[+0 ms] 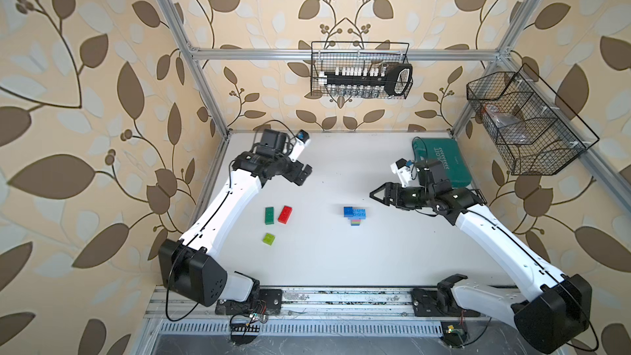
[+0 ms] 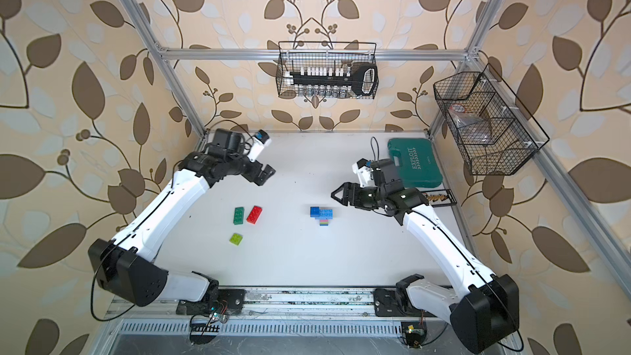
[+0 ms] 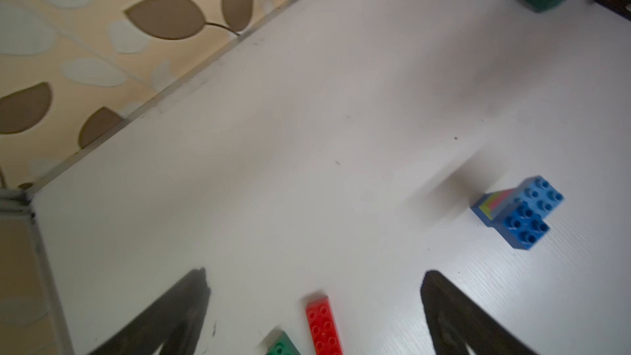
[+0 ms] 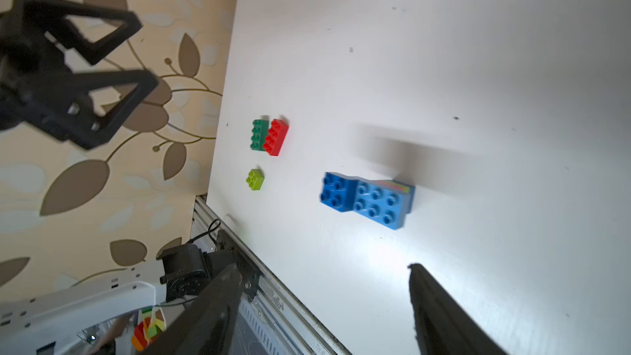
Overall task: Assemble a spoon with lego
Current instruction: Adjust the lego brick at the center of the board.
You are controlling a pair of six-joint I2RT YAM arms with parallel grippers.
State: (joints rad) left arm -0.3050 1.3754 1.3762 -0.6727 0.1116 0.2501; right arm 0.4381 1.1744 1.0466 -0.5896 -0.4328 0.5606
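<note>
Looking for the spoon (image 1: 355,215): where does it sit?

On the white table (image 1: 341,261), a bit right of the middle, with neither arm touching it.

How does it look?

Only partly built. In both top views a dark blue square brick (image 2: 314,211) sits pressed against a light blue brick (image 2: 326,213), studs up, forming a wide bar. A short stub striped pink, lime and blue (image 1: 355,222) sticks out from under the light blue brick, toward the front edge.

And the wrist views?

Both show the studs clearly. The stripes appear only as a thin band along one side of the spoon.

Any loose bricks?

Three, well to the left of the spoon. A green brick (image 1: 269,215) and a red brick (image 1: 284,214) lie side by side with a narrow gap between them. A small lime brick (image 1: 268,239) lies nearer the front.

The right gripper (image 4: 324,267)?

Jaws apart, nothing between them. In a top view it hangs close beside the spoon, on the side of the teal case (image 2: 415,162).

The left gripper (image 3: 316,272)?

Spread wide and empty, raised near the back left of the table, well away from the spoon.
</note>
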